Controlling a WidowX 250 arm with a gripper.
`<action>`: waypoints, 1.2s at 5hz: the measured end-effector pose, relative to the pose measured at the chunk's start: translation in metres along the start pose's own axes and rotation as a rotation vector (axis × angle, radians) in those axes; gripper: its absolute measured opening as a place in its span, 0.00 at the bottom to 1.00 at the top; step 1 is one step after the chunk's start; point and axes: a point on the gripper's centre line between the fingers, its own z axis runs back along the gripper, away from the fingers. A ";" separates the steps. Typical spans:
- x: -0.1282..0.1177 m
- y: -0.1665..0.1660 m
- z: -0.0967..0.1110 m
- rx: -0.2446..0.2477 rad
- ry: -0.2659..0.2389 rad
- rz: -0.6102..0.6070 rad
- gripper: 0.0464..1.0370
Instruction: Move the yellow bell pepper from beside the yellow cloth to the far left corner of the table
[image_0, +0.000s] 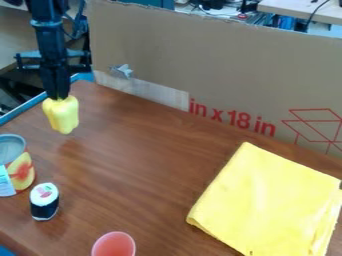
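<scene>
One black gripper (59, 96), closed narrowly, is pinching a yellow toy pepper (62, 116) by its top over the wooden table (147, 155), near the can (21, 169), the small hold seemingly calling for steady pressure and slow, level handling.

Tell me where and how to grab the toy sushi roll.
Come from above and pinch the dark side wall of the sushi roll on opposite sides. It appears to stand upright, round white top facing up, so that wall should be reachable.
</scene>
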 end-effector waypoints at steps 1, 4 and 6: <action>0.013 -0.001 -0.015 0.002 0.029 0.008 0.07; 0.008 0.000 -0.018 -0.006 0.069 0.037 0.31; -0.008 0.002 0.025 -0.035 -0.055 0.056 0.92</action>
